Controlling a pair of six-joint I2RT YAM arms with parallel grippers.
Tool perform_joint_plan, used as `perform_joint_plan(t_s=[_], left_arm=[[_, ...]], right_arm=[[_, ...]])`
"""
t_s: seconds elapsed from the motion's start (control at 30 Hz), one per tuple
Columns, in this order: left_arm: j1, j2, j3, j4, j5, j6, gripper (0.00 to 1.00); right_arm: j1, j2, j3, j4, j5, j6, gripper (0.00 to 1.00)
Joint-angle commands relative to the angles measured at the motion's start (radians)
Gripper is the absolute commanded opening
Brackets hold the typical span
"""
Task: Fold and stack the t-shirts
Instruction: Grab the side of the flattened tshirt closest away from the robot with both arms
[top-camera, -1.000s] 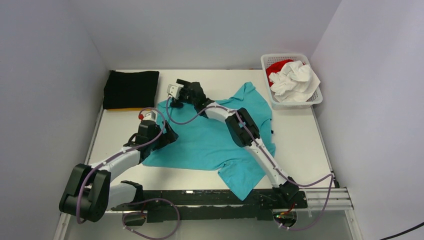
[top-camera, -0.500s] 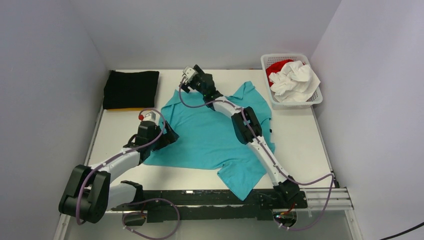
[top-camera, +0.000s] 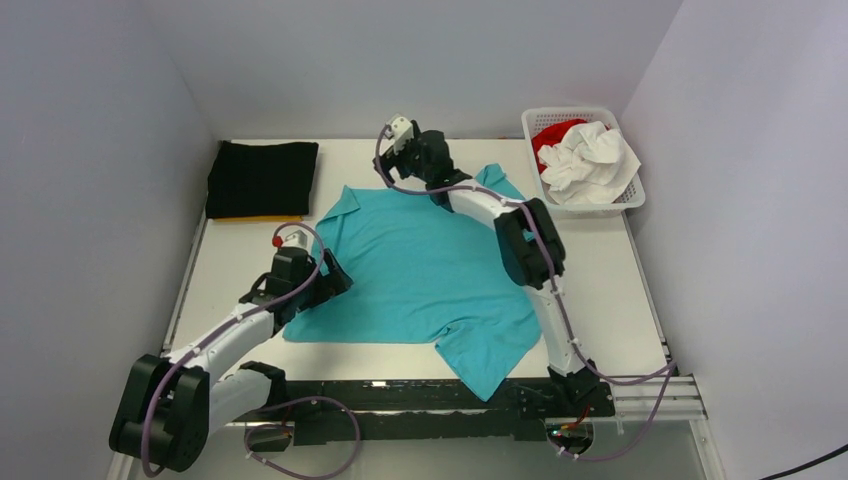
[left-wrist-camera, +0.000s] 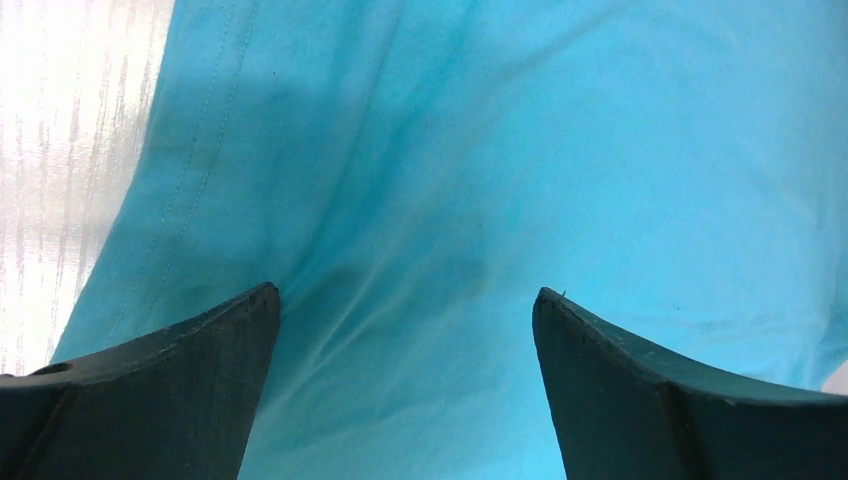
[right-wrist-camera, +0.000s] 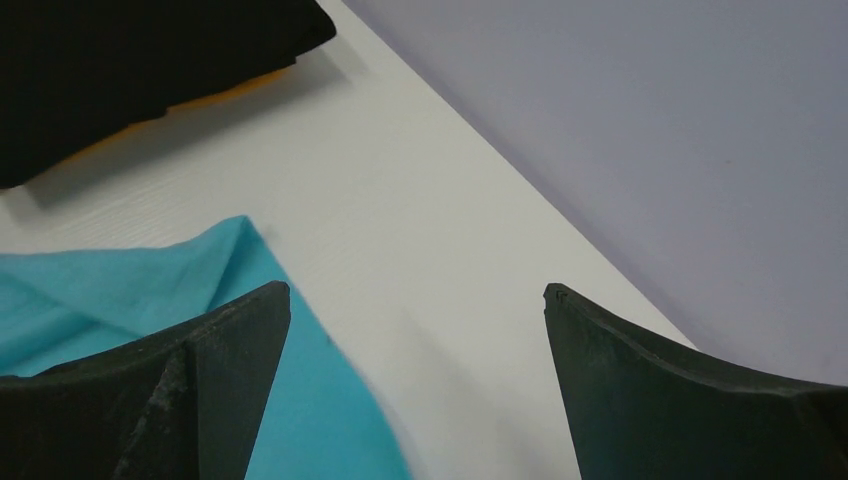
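Note:
A turquoise t-shirt (top-camera: 430, 270) lies spread across the middle of the table, one sleeve hanging toward the near edge. My left gripper (top-camera: 335, 275) rests open at its left side. In the left wrist view the gripper (left-wrist-camera: 405, 300) has wrinkled turquoise cloth (left-wrist-camera: 480, 150) under its wide-apart fingers, and nothing is gripped. My right gripper (top-camera: 392, 150) hovers open near the shirt's far edge. In the right wrist view the gripper (right-wrist-camera: 417, 295) is over bare table, with the shirt's edge (right-wrist-camera: 300, 420) beside its left finger. A folded black t-shirt (top-camera: 262, 177) lies on an orange-yellow one (top-camera: 255, 218) at the back left.
A white lattice basket (top-camera: 632, 198) at the back right holds a crumpled white t-shirt (top-camera: 590, 160) and a red one (top-camera: 552, 133). Walls close the table on three sides. In the right wrist view the black stack (right-wrist-camera: 130, 70) lies beyond the gripper and the back wall (right-wrist-camera: 650, 130) is close.
My right arm has swung from the shirt's far left corner to the right, toward the back wall, empty. The shirt's far left part now lies flat. The left gripper shifted slightly.

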Motion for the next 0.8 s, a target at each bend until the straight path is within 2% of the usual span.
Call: perform_joint_plan(t_s=[0.0,0.07,0.17,0.3,0.37,0.4,0.47,0.6,0.67,0.77], left_arm=[[-0.001,-0.036,-0.004,-0.041,-0.029,-0.007,0.99],[-0.001,-0.034,0.008,-0.047,-0.033,-0.005,0.99],[-0.001,-0.027,0.018,-0.031,-0.033,-0.007,0.99],[-0.001,-0.003,0.052,0.011,-0.030,-0.015,1.00],[-0.004,0.018,0.103,0.031,-0.014,-0.025,0.99],[-0.011,0.030,0.128,0.059,0.005,-0.021,0.99],[-0.035,0.058,0.175,0.123,0.034,-0.005,0.99],[-0.113,0.165,0.325,0.123,0.036,0.044,0.99],[-0.144,0.223,0.376,0.125,0.045,0.052,0.99],[-0.170,0.310,0.394,0.205,0.107,0.053,0.99]], right_arm=[[-0.016,-0.233,-0.216,-0.025,-0.060,-0.090,1.00],[-0.028,-0.287,-0.290,-0.078,-0.017,-0.174,1.00],[-0.074,-0.344,-0.320,-0.212,0.071,-0.141,1.00],[-0.200,-0.424,-0.342,-0.350,0.079,0.217,1.00],[-0.230,-0.488,-0.453,-0.280,0.123,0.268,1.00],[-0.233,-0.510,-0.517,-0.224,0.156,0.211,1.00],[-0.233,-0.527,-0.585,-0.182,0.174,-0.060,1.00],[-0.242,-0.519,-0.654,-0.139,0.239,-0.478,1.00],[-0.246,-0.501,-0.628,-0.199,0.241,-0.581,0.99],[-0.247,-0.471,-0.599,-0.264,0.189,-0.648,0.98]])
